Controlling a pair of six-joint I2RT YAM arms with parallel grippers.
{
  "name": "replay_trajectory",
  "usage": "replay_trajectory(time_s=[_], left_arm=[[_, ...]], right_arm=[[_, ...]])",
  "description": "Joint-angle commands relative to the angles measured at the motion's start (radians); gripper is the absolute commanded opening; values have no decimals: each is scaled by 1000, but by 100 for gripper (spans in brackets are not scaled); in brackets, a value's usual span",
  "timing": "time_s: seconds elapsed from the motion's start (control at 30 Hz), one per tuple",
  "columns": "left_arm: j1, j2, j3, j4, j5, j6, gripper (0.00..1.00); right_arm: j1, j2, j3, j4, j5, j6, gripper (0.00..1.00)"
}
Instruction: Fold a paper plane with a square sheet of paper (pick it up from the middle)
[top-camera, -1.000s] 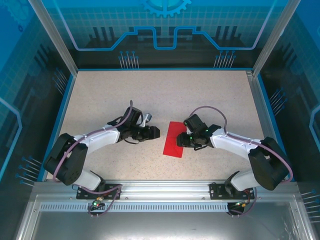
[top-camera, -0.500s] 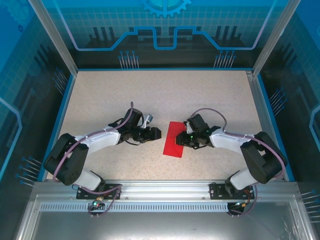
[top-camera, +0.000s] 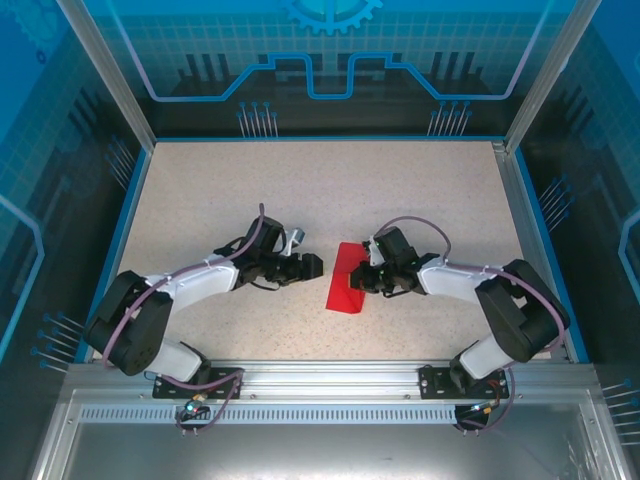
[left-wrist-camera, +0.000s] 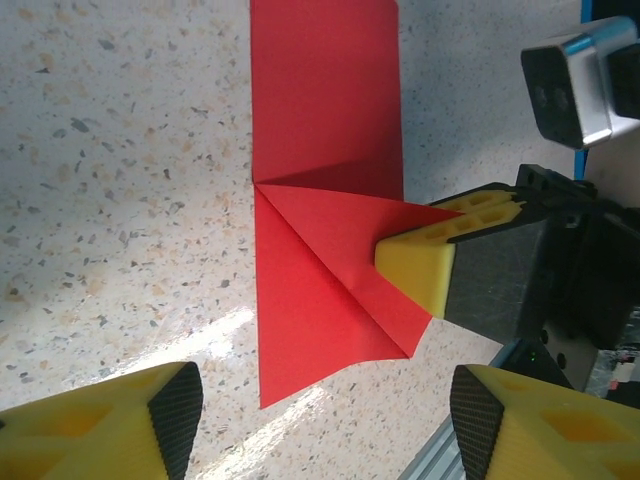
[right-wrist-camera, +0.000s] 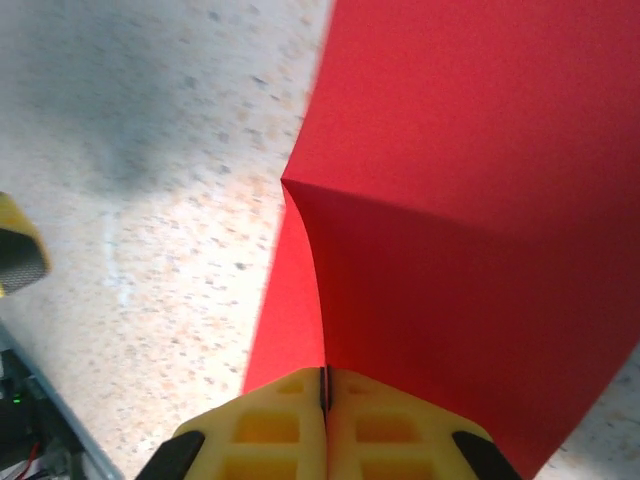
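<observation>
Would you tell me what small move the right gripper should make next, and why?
Probably lower the pinched corner flat: the right gripper is shut on a folded-over, raised corner of the square sheet of paper, and the open left gripper hovers beside it.

Right edge of the red sheet (top-camera: 343, 290) hidden beneath the right hand (top-camera: 362, 279)

I could not read any words or numbers anywhere. The red paper (left-wrist-camera: 320, 120) was plain. The blue back wall (top-camera: 420, 60) had line drawings and a gear shape (top-camera: 333, 12), with no letters on them.
</observation>
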Motion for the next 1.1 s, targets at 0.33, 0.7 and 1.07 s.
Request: replay_trajectory(time_s=[0.33, 0.7, 1.07], left_arm=[[-4, -125, -88, 215, 11, -229, 73], [-7, -94, -122, 477, 18, -428, 70], [-27, -12, -91, 531, 49, -447, 46]], right_arm=[[-52, -142, -7, 133, -151, 88, 2], [-57, -186, 3, 174, -193, 132, 2], [-59, -207, 6, 223, -221, 178, 2]])
